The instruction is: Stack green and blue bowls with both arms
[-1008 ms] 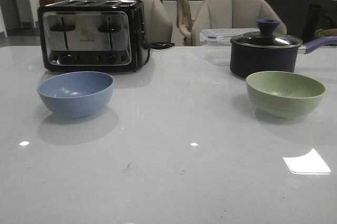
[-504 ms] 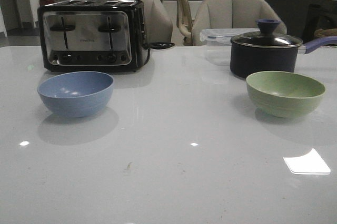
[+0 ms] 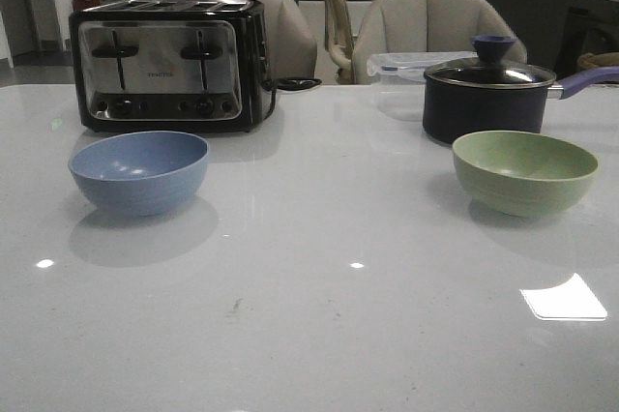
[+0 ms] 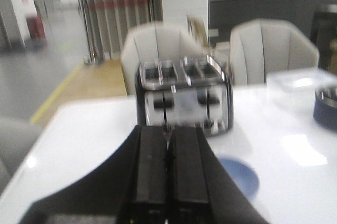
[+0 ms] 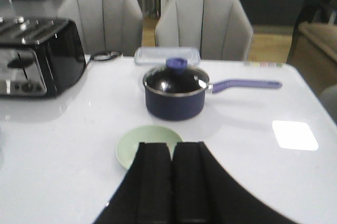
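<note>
Nearest to the robot, the left gripper has its fingers pressed together, holding nothing; the blue bowl lies just ahead of it and lower, a little toward the middle of the table. The right gripper is also pressed shut and empty — the green bowl sits directly beyond its fingertips. So each arm is the nearer one for its own bowl.

On the table the blue bowl stands at the left and the green bowl at the right, well apart, both upright with mouths upward. They are round, so no long axis matters.

Farther back stand the toaster and the saucepan.
</note>
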Controlling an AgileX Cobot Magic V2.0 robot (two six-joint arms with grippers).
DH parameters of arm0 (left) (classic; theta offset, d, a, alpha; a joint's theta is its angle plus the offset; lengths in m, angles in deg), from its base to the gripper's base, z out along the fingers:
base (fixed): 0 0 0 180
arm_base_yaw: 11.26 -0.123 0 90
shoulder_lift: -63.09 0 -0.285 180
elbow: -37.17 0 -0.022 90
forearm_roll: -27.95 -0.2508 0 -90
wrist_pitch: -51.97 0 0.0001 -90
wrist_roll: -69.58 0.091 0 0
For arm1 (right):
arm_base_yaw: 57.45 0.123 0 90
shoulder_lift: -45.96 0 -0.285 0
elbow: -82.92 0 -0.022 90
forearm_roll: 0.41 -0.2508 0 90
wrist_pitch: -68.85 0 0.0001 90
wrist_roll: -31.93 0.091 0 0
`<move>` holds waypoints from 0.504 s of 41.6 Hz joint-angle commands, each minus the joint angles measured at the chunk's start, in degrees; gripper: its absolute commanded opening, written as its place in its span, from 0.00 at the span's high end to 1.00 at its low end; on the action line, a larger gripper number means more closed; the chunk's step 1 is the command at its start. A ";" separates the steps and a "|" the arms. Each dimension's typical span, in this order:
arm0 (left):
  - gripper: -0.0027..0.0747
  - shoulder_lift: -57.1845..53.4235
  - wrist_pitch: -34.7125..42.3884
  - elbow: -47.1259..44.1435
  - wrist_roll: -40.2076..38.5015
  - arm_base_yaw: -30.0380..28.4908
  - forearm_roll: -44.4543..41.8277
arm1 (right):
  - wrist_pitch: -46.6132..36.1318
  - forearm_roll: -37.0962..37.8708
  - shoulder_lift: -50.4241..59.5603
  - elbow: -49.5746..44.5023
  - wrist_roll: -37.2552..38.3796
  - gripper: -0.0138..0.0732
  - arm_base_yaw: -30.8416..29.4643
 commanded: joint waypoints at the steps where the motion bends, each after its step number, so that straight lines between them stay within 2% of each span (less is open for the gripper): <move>1: 0.84 2.81 1.07 0.78 -0.52 0.10 0.43 | -0.63 0.08 -3.07 1.64 -0.63 0.80 -0.32; 12: 0.84 5.68 -2.71 -3.19 -0.52 0.10 0.43 | 1.26 0.18 -5.78 -2.06 -0.63 0.80 -0.32; 21: 0.83 6.92 -1.45 -5.96 -0.52 0.10 2.06 | 1.75 0.59 -5.78 -5.95 -0.63 0.78 -0.32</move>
